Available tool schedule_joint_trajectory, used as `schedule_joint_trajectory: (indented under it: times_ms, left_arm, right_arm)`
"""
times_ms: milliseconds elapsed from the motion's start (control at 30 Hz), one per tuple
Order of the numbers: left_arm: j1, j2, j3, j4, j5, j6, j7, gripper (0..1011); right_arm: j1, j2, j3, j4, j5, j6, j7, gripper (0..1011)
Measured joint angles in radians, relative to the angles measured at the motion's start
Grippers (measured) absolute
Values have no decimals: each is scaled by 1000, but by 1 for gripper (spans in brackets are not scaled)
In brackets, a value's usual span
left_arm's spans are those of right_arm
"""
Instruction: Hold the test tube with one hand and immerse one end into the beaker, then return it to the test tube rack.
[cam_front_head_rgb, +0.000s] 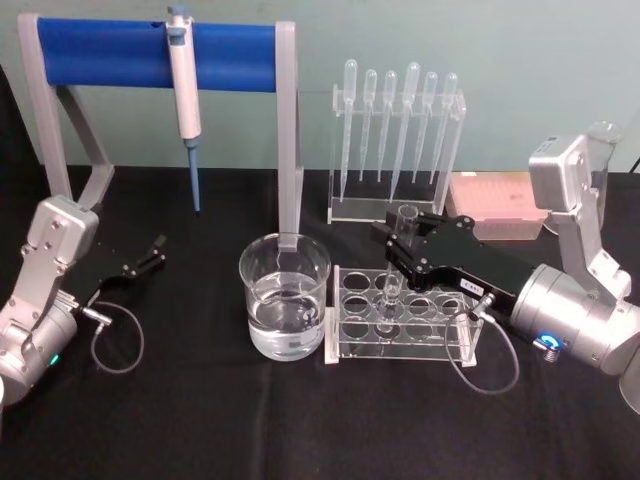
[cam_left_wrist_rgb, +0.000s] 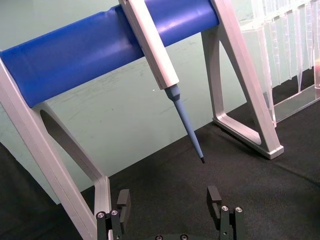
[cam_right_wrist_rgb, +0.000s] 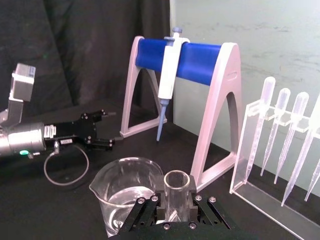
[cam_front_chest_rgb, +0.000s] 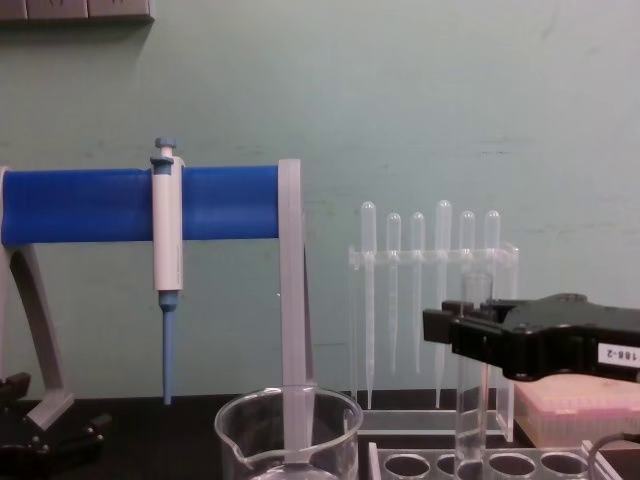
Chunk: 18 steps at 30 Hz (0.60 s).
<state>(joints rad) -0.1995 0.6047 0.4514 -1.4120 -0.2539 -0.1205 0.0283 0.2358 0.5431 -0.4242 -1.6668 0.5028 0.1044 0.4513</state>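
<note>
Glass test tube (cam_front_head_rgb: 392, 283) upright between right tool (cam_front_head_rgb: 400, 243) fingers

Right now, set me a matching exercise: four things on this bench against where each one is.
Things:
1. test tube
2. beaker
3. micropipette
4. left gripper

Places:
A. hanging on the blue bar
B. open, beside the blue stand
C. upright in the rack, gripped by the right gripper
D. left of the rack, holding water

Pairs: 1-C, 2-D, 3-A, 4-B

Micropipette (cam_front_head_rgb: 184, 75) on blue stand (cam_front_head_rgb: 150, 52); pipettes (cam_front_head_rgb: 395, 130) upright in clear holder, pink box (cam_front_head_rgb: 497, 204) beside.
</note>
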Motion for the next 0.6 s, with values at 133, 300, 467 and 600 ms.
schedule_joint_trajectory:
  times_ms: [133,300,467,600]
  left_arm:
    - [0,0,0,0,0,0,0,1000]
    - [0,0,0,0,0,0,0,1000]
    - [0,0,0,0,0,0,0,1000]
    - [0,0,0,0,0,0,0,1000]
  right_arm:
    - [11,2,-9,5,-21,11,2,226]
    - [26,6,-20,5,-48,34,4,229]
    - [40,5,-24,4,-64,64,4,375]
    - [35,5,-22,3,-66,70,3,490]
